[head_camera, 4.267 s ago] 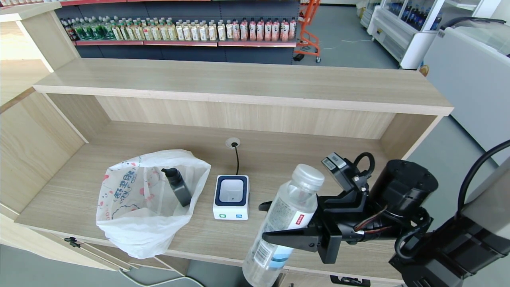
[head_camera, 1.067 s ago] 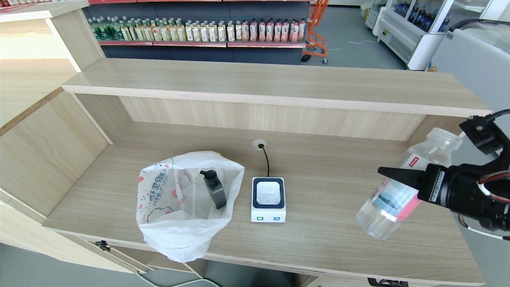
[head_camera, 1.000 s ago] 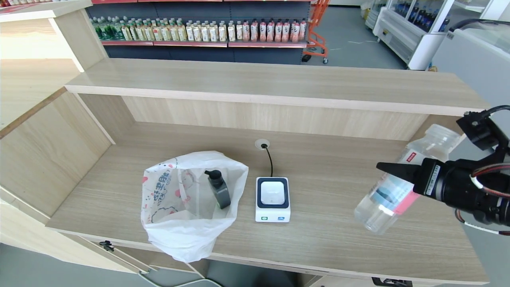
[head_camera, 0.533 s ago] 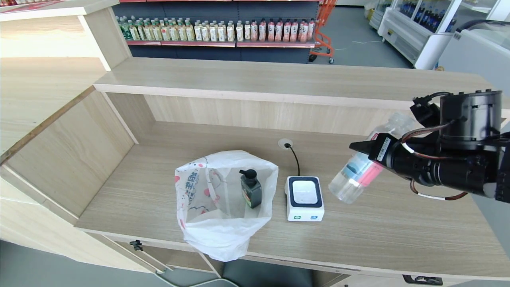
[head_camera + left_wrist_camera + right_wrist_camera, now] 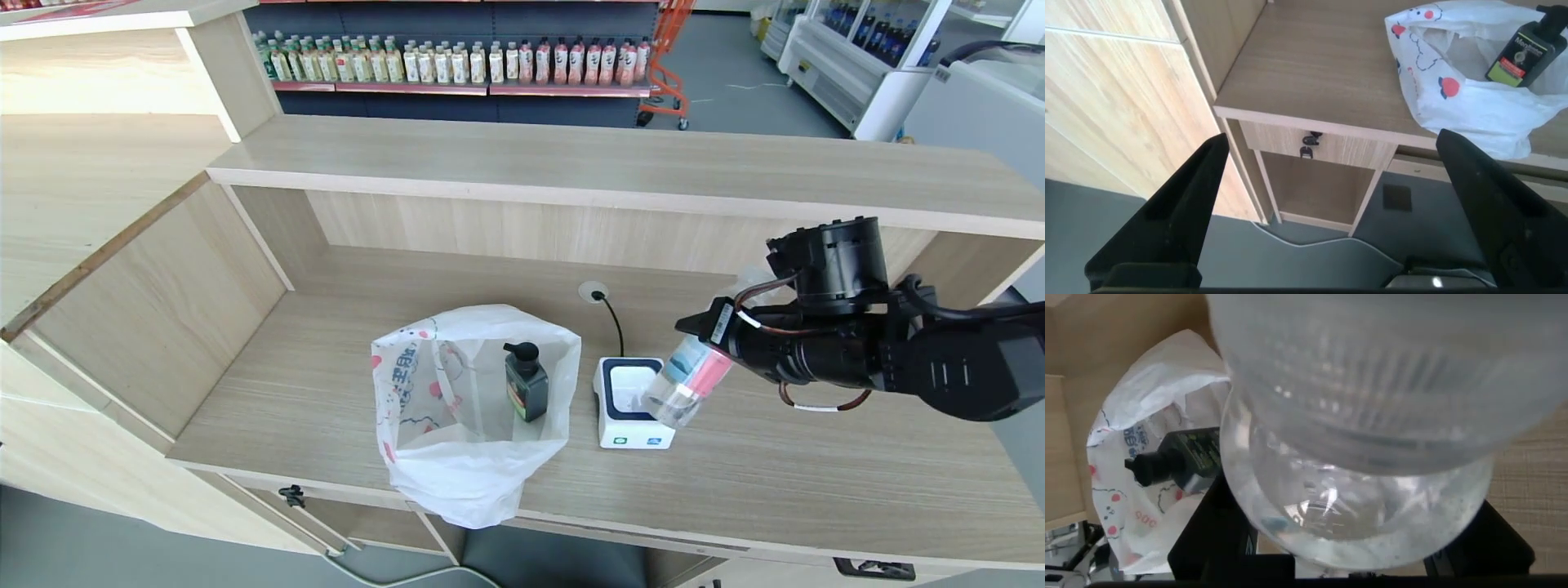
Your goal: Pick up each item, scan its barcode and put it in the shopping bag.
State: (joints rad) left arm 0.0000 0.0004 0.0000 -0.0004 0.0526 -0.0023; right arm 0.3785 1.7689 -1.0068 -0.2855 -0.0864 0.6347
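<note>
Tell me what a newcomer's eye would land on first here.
First, the right hand gripping a clear bottle, tilted base-down just above the scanner on the counter. Next, the open white bag beside the scanner on the robot's left, with a dark pump bottle standing inside.

head: high, facing down at counter | left wrist: off counter's front | right wrist: close on bottle | shared: bag
</note>
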